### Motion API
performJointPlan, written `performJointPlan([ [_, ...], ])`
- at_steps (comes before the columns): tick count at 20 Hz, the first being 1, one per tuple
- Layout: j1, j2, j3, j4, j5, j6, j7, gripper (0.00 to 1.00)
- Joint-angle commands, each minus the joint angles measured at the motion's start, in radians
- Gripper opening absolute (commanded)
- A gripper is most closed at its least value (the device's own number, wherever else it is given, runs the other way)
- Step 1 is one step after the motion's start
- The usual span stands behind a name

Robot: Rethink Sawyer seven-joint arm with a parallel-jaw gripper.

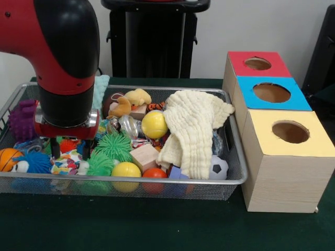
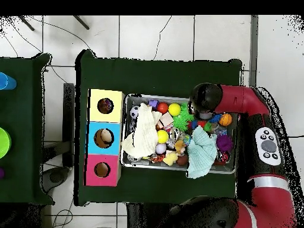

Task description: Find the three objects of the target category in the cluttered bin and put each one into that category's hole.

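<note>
Red arm's tool [image 1: 69, 150] low among bin [image 1: 236, 180] toys

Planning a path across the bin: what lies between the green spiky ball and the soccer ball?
In the front view, between the green spiky ball and the soccer ball lie a wooden block and the cream cloth.

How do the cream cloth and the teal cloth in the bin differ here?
The cream cloth lies in full view, draped over toys near the boxes; the teal cloth is mostly hidden behind the arm in the front view. From overhead, the cream cloth stays within the bin, while the teal cloth hangs over its rim on the robot's side. The cream one is ribbed; the teal one's texture is unclear. Both are crumpled, lying on toys.
</note>
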Motion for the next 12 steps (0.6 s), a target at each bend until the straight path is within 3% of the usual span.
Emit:
performJointPlan([
  [1, -0.023, 0.055, 0.036, -0.007, -0.106, -0.067, -0.266, 1.0],
  [12, 0.025, 0.135, 0.01, -0.08, -0.114, -0.013, -0.217, 1.0],
])
